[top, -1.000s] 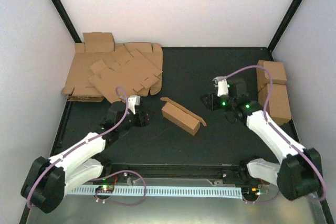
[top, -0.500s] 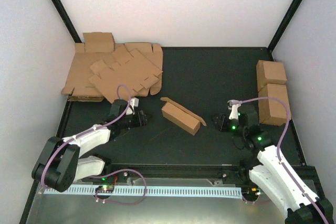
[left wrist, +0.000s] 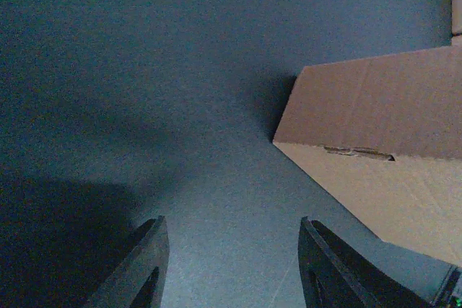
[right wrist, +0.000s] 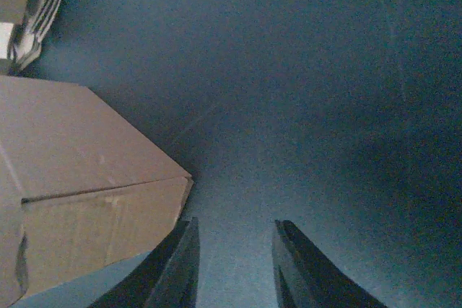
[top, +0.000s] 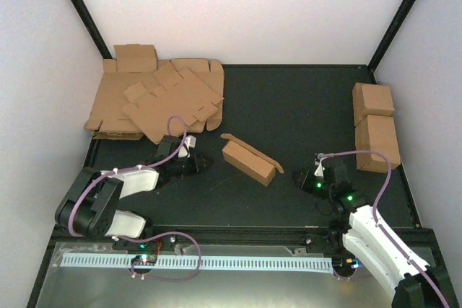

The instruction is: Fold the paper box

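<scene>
Plain brown paper box (top: 249,161) on black table (top: 289,106); white left arm (top: 137,179) with purple cable (top: 173,122).

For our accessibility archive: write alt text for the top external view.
A small long brown cardboard box, a flap open, lies on the black table between the left end effector and the right end effector, neither touching it. Both are open and empty.

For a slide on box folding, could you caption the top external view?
Open left gripper and open right gripper flank the paper box on the table, neither touching it.
</scene>
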Action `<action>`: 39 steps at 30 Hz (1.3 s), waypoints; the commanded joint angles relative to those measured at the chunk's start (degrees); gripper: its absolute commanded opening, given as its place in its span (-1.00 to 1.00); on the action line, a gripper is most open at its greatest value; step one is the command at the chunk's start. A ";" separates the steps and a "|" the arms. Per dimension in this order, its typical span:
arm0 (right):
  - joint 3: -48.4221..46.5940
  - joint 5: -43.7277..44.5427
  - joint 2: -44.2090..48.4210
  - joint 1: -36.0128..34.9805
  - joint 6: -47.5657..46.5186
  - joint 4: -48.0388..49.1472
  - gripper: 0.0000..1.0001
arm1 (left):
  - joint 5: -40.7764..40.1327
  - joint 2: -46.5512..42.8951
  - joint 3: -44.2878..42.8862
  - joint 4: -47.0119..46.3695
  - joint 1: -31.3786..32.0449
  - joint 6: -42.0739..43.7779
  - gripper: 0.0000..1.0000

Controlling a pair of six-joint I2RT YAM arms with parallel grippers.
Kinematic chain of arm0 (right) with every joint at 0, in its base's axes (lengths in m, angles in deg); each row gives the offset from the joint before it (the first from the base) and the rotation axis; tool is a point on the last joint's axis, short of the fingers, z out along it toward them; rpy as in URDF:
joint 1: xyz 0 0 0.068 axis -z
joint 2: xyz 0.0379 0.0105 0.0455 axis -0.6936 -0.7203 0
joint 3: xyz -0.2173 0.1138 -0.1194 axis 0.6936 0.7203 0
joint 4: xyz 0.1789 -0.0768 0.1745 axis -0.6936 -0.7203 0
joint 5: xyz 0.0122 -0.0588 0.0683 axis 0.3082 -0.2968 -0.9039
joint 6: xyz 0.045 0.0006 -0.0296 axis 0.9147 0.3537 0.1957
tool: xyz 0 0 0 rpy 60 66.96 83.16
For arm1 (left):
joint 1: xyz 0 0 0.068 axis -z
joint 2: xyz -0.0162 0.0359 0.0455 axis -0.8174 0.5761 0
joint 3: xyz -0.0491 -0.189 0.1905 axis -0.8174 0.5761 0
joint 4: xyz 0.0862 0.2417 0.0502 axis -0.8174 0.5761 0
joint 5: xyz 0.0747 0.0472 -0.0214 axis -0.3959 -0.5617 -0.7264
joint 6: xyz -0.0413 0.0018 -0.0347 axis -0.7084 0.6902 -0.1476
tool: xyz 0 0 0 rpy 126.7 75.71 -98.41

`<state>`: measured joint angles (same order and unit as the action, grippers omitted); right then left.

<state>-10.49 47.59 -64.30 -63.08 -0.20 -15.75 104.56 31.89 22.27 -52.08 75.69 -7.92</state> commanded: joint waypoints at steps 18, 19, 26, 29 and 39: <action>6.29 -20.00 -20.32 -0.07 10.96 34.54 -0.96 | 3.87 11.14 -4.47 -17.15 3.85 -6.73 -0.05; 6.35 -20.43 -20.84 -0.04 11.07 34.80 -0.97 | 3.70 11.35 -4.77 -17.04 3.84 -6.95 -0.06; 7.21 -21.19 -21.11 -0.10 11.79 36.11 -0.96 | 0.29 12.27 -6.41 -17.47 3.36 -9.57 -0.31; 6.08 -21.26 -22.28 -0.13 11.55 36.48 -0.96 | -0.72 13.16 -6.85 -18.71 2.98 -11.06 -0.51; 5.08 -22.72 -26.72 -0.15 11.69 39.37 -0.97 | -0.91 17.44 -9.41 -22.14 2.73 -12.99 -0.88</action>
<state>-4.48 26.37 -90.13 -63.12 11.15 20.62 103.38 46.08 16.46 -69.63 78.83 -19.92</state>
